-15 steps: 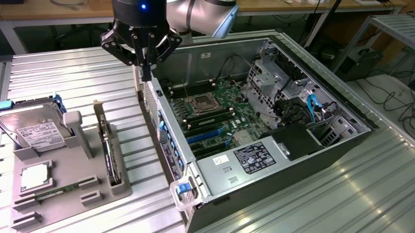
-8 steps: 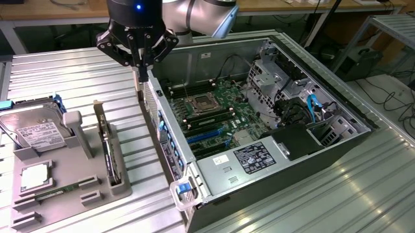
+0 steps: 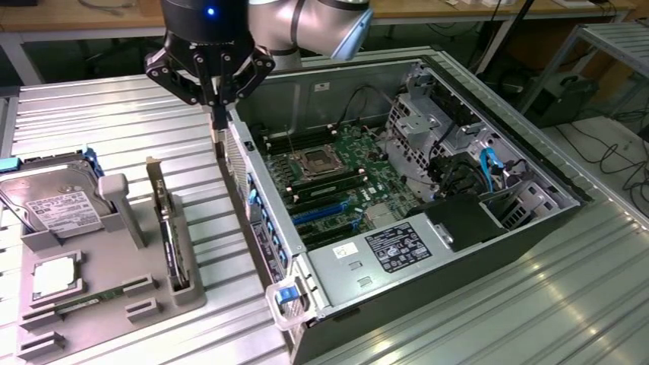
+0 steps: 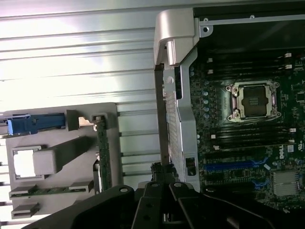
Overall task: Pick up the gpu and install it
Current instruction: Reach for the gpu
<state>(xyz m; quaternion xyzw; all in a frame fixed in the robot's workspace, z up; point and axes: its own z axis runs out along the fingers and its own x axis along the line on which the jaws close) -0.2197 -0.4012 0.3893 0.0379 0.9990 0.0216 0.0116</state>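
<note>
1. Gripper [image 3: 217, 114]: the two fingers are pressed together with nothing between them. It hangs pointing down over the upper rim of the computer case [image 3: 487, 304], at the wall on the exterior view's left.

2. The gpu [image 3: 169, 228] stands on its long edge in a slot of the grey holder [image 3: 112, 304] on the ribbed metal table [image 3: 102, 122]. Its silver bracket is at the end farther from the exterior camera. The card is apart from the gripper and just beside the case (the wrist view shows its green edge running parallel to the case wall).

3. The holder also carries a hard drive [image 3: 56, 205] with a white label, standing upright, and what appears to be a narrow memory stick [image 3: 91, 299] lying flat near its front edge.

4. The case lies on its side with the panel off. The motherboard [image 3: 350, 179] is exposed, with the CPU socket [image 3: 316, 161] near its centre and blue expansion slots [image 3: 324, 213] below it
</note>
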